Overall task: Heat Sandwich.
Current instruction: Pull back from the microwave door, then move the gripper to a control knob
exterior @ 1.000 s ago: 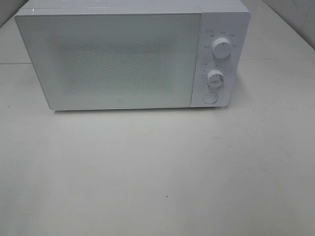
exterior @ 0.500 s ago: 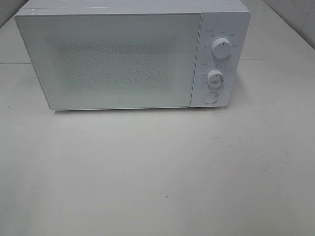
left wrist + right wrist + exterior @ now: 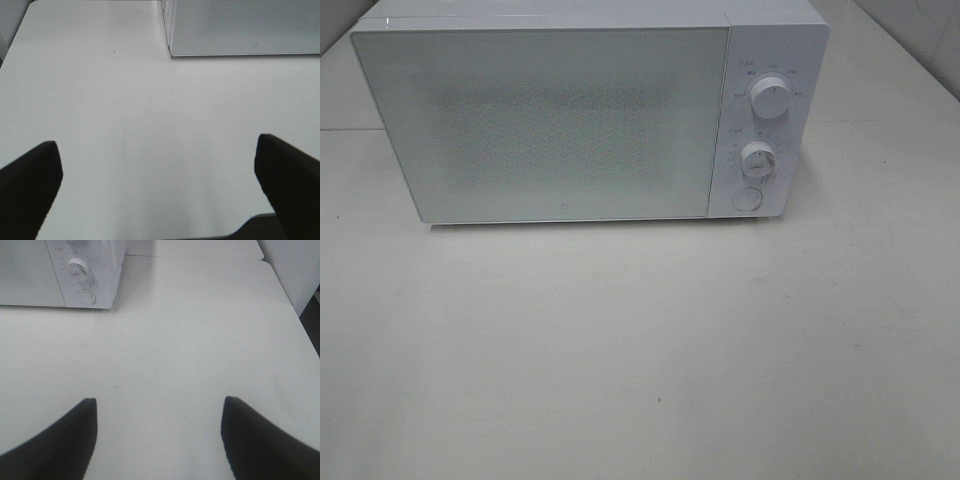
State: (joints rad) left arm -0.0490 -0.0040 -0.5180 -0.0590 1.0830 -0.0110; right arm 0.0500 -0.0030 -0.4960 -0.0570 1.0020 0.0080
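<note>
The sandwich is out of view in every frame. A white microwave (image 3: pixel 585 115) stands at the back of the white table (image 3: pixel 640 350) with its door shut; two round dials (image 3: pixel 772 100) and a round button (image 3: pixel 747 199) sit on its right panel. My left gripper (image 3: pixel 157 170) hangs open above bare table, the microwave's lower left corner (image 3: pixel 172 50) beyond it. My right gripper (image 3: pixel 159 432) is also open over bare table, with the microwave's dial panel (image 3: pixel 85 275) ahead. Neither gripper shows in the exterior high view. Nothing lies between either pair of fingers.
The table's right edge (image 3: pixel 300 320) runs beside a pale wall. The table's near edge (image 3: pixel 250 222) shows by the left gripper's dark finger (image 3: pixel 287 175).
</note>
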